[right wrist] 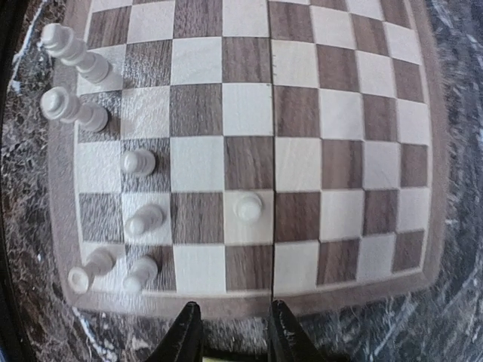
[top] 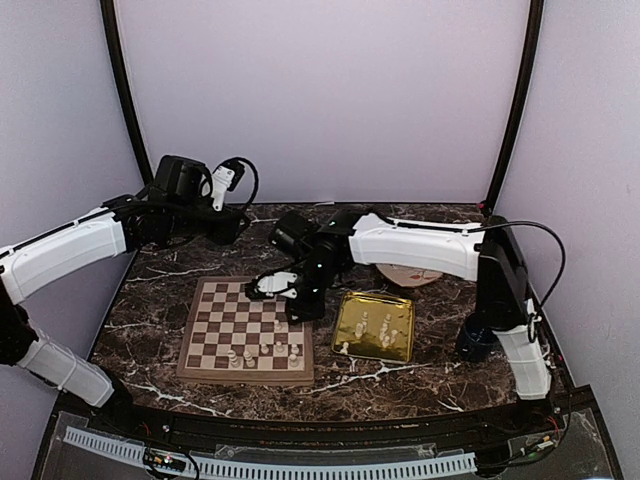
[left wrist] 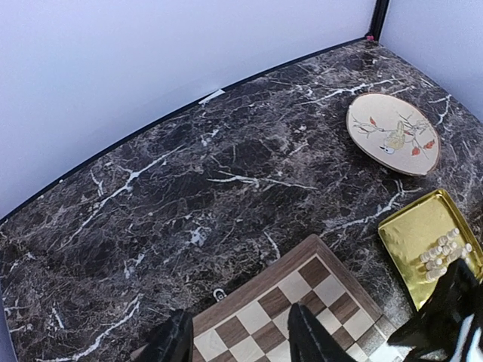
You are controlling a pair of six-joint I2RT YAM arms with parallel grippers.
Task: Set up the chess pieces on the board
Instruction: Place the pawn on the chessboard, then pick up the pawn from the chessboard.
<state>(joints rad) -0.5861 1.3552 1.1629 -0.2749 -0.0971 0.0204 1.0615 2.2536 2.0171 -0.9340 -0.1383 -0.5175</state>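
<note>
The board [top: 230,310] lies left of the table's middle. Several cream chess pieces [top: 262,352] stand along its near rows. In the right wrist view they line the left side [right wrist: 138,162], and one pawn [right wrist: 248,207] stands alone on a light square of the board [right wrist: 298,113]. My right gripper [right wrist: 233,309] hangs open just off that pawn, over the board's right frame [top: 305,308], holding nothing. My left gripper [left wrist: 240,320] is open and empty, high above the board's far corner [left wrist: 279,294], at the back left [top: 238,225].
A gold tray [top: 355,305] right of the board holds more white pieces [top: 380,328]; the left wrist view shows the tray [left wrist: 407,234] too. A flowered plate [left wrist: 392,134] lies behind it. A dark blue cup [top: 478,340] stands by the right arm's base.
</note>
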